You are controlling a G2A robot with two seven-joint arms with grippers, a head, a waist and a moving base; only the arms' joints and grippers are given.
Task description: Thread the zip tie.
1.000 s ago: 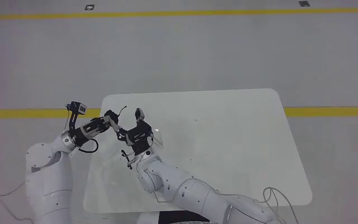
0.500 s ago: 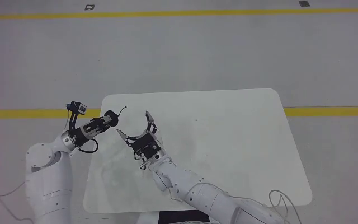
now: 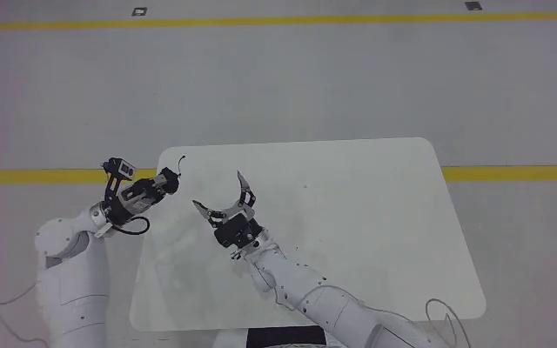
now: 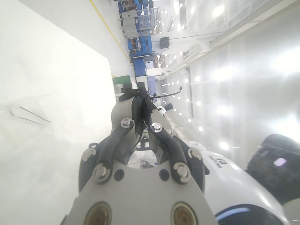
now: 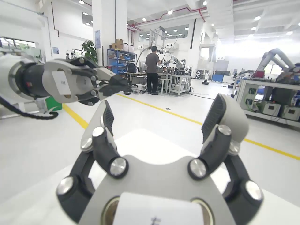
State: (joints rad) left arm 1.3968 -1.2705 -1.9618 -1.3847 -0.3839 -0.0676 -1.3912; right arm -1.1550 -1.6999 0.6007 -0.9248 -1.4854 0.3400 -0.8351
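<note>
Left gripper point(image 3: 165, 183) is closed tight on the black zip tie point(image 4: 137, 94) and holds it in the air over the table's point(image 3: 365, 157) far left corner. One thin tail curves up and away from the fingers toward the far side. Right gripper point(image 3: 218, 190) hangs just to the right of it and a bit nearer, over the table, with its jaws spread wide and nothing in them. The two grippers are close but not touching. We can't tell whether the tail already passes through the head, because the bundle at the left fingertips is too small and dark, so we judge that the step in hand is the right gripper taking the free tail and feeding it through the head. To do it well, we'd leave the left gripper's grasp unchanged and hold it steady, so the head's slot doesn't wander. We'd bring the right gripper in along the line of the tail and close it a little back from the tip, so a short stiff end sticks out to aim with. If we grip too far back, the end will likely flop. If we grip right at the tip, there's nothing left to push through. The tail looks springy and thin, so we expect it to flick if nudged. We'd approach slowly, line the tip up square with the slot, then push straight.
</note>
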